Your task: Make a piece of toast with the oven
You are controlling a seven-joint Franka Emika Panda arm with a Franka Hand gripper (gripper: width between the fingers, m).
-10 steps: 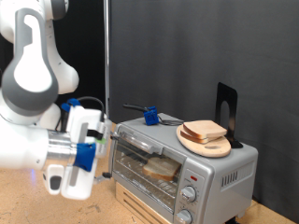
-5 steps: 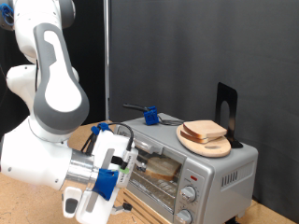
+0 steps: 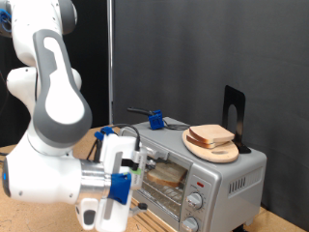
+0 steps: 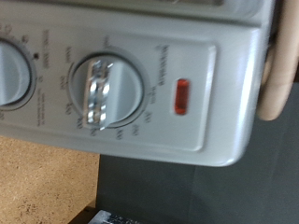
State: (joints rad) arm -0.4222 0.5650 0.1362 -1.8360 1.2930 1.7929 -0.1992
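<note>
The silver oven [image 3: 208,184] stands at the exterior view's right, its glass door shut. One slice of bread [image 3: 166,175] lies inside on the rack. Two more slices lie stacked on a round wooden board [image 3: 220,151] on the oven's top. My gripper [image 3: 138,180], with blue parts, is right in front of the oven's door. The wrist view shows the oven's panel [image 4: 210,121] up close, with a ridged knob [image 4: 105,89], a red light [image 4: 181,96] and a second knob [image 4: 13,70]. My fingers do not show there.
A blue-handled tool [image 3: 154,120] lies on the oven's top at the back. A black stand [image 3: 234,114] rises behind the board. The oven rests on a wooden table [image 3: 29,217]. A dark curtain fills the background. My arm's white body fills the exterior view's left.
My arm has swung towards the exterior view's right and lower, bringing the hand from beside the oven to close in front of its door. The bread and board have not moved.
</note>
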